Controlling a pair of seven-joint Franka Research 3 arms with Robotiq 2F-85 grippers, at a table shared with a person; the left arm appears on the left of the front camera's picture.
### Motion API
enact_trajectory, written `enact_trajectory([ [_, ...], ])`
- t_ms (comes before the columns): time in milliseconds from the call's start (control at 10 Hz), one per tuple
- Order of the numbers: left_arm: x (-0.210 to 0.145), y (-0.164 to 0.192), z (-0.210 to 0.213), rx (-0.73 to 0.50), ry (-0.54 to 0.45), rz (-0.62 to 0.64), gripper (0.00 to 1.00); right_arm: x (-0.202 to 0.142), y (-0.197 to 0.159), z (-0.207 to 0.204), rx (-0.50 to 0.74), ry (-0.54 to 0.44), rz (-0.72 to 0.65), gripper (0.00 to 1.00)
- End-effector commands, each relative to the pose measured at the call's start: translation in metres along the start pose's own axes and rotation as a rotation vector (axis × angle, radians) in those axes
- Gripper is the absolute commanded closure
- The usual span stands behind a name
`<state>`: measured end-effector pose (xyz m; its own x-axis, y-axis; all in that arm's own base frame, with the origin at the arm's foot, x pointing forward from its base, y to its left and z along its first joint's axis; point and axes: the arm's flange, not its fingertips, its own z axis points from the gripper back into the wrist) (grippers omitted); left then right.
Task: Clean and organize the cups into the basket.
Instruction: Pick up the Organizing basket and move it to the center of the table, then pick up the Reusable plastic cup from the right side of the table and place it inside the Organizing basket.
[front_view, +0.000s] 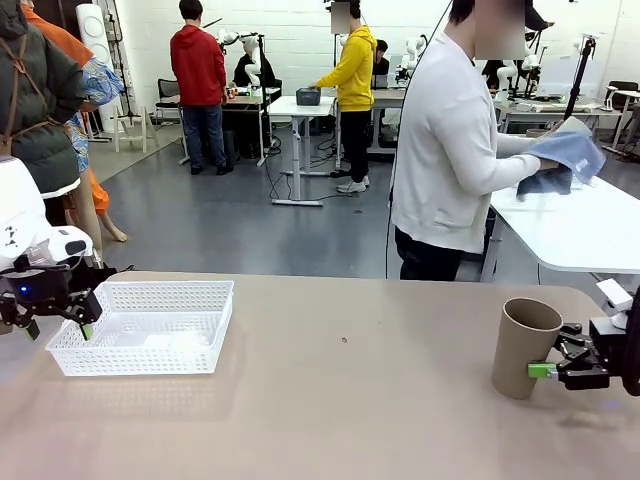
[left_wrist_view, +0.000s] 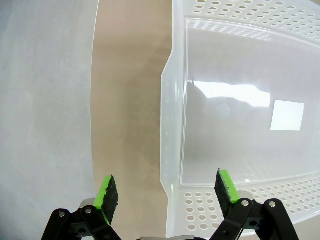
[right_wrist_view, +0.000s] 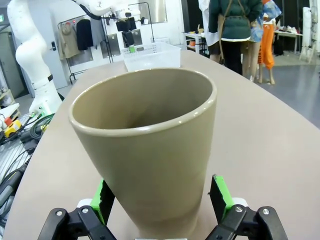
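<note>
While our right gripper (right_wrist_view: 163, 195) brackets the upright tan cup (front_view: 522, 345) at the table's (front_view: 350, 410) right, jaws parted, one pad clear, our left gripper (left_wrist_view: 166, 190) spread, straddling the basket's (front_view: 140, 300) wall, left side.

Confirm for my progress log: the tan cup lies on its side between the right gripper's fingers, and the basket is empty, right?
No: the front view shows the tan cup standing upright, mouth up, between the fingers of the right gripper. The basket is empty.
</note>
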<state>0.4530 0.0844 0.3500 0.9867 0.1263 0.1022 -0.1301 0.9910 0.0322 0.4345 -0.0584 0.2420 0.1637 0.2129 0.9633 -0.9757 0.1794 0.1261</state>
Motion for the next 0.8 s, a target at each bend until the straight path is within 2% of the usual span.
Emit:
enact_trajectory([
  [0,-0.0026,-0.0004,-0.008,-0.012,-0.019,-0.001,0.0,-0.0012,-0.0073,-0.0109,0.002,-0.014,0.016,0.0],
  [200,-0.0036,-0.0022,-0.0112,-0.006,-0.011,-0.013,0.0,-0.0011,-0.0089,-0.0175,0.008,-0.012,0.021,0.0],
  [600,-0.0049,0.0007,-0.0121,-0.016,0.072,-0.019,0.0,-0.0042,-0.0097,-0.0178,0.023,-0.036,0.032,0.0],
  [700,-0.0037,-0.0002,-0.0111,-0.017,0.078,-0.022,0.6,-0.0042,-0.0084,-0.0176,0.038,-0.037,0.054,0.6],
])
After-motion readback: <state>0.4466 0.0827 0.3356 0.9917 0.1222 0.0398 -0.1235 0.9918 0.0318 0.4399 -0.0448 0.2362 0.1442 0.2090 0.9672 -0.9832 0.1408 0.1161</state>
